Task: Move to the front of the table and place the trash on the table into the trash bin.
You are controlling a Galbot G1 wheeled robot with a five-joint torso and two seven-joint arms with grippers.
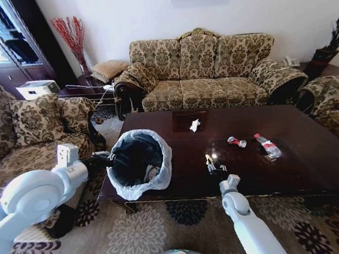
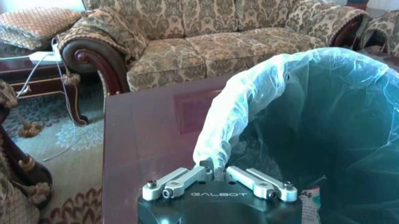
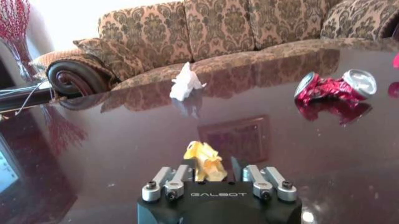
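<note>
Yellow scrap [image 3: 204, 162] between right gripper [image 3: 208, 169] fingers

White crumpled tissue lies between the trash bin [image 1: 138, 163] and crushed can [image 1: 236, 141].

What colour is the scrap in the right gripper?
Yellow scrap, clearest in the right wrist view.

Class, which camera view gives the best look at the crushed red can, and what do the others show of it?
The right wrist view: the crushed red can lies close, its dents and silver end plain. The head view shows it small on the table, beside the bottle. The left wrist view looks at the trash bin.
</note>
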